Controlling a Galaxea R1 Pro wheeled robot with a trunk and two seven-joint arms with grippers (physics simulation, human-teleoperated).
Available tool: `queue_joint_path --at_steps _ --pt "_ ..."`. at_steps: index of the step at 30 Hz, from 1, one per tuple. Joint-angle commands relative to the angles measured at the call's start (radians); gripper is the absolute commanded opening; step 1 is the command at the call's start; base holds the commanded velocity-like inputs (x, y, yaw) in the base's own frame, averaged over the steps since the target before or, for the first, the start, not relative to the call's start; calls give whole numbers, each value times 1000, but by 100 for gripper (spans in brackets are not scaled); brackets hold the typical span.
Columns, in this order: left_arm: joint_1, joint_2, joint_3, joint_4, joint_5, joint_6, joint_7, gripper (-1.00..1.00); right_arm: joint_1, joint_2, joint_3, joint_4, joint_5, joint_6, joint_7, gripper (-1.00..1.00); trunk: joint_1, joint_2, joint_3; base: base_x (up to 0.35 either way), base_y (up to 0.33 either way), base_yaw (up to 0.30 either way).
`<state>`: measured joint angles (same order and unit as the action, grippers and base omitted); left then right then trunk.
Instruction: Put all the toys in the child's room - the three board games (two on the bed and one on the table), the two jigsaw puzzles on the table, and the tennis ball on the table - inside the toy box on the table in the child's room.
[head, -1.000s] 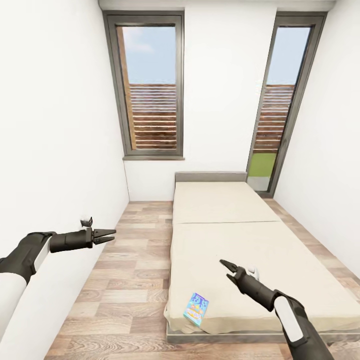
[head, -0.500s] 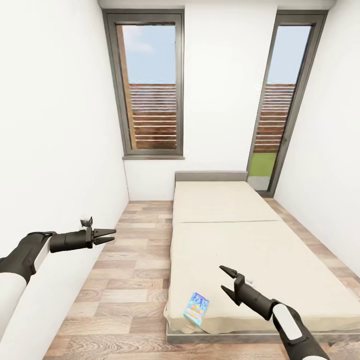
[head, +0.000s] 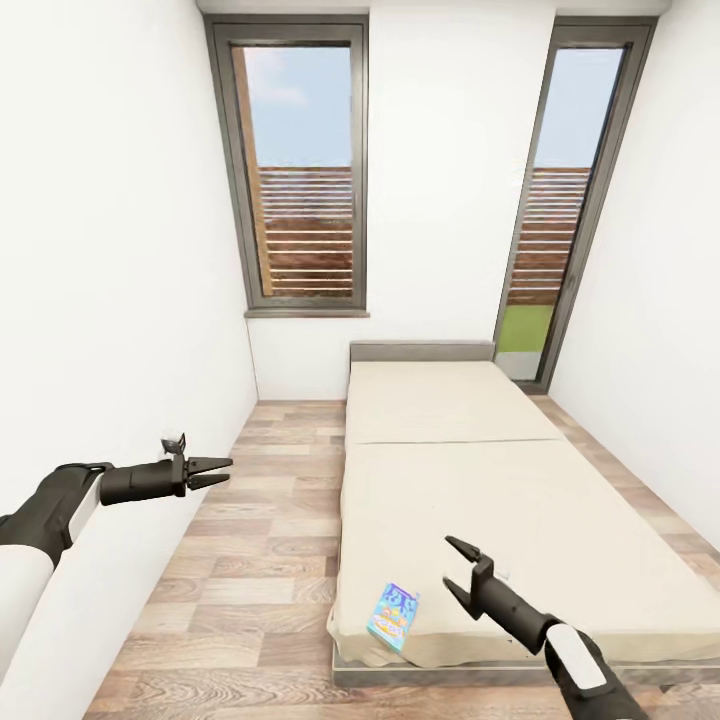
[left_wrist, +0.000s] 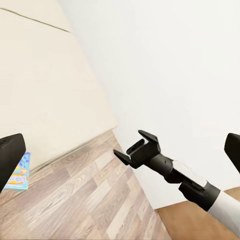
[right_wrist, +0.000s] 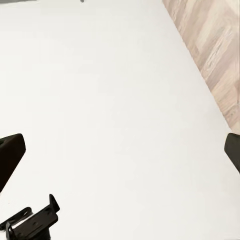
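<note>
Lying flat near bed (head: 450, 480) foot corner — blue board game (head: 393, 617), long axis toward headboard; both grippers' fingers spread, empty.

Blue board game (head: 393, 617), beige bed (head: 470, 470)

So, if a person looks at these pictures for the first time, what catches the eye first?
Probably the beige bed, which reaches from the near edge to the far wall between two tall windows. Then the small blue board game, the only bright thing, lying at the bed's near corner. The right gripper hangs open just beside it.
</note>
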<state>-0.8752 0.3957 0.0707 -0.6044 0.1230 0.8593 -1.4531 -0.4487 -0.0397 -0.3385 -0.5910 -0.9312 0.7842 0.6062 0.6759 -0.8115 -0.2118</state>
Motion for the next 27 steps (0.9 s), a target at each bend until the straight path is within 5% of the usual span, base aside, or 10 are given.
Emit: queue_joint_path --at_steps 1,9,24,27 --pt "-1 0 0 0 1 11 -3 100 -1 0 -9 41 -4 6 2 100 4 -8 -5 0 0 0" --pt "-1 2 0 0 3 11 -4 100 -1 4 -17 160 -10 -43 3 100 35 -64 -30 0 0 0" --pt "-1 2 0 0 2 10 -2 100 -1 8 -5 170 5 -58 -7 100 92 -169 -77 0 0 0" --pt "-1 2 0 0 1 9 -1 100 -2 6 23 166 7 -59 -8 100 104 -190 -86 0 0 0"
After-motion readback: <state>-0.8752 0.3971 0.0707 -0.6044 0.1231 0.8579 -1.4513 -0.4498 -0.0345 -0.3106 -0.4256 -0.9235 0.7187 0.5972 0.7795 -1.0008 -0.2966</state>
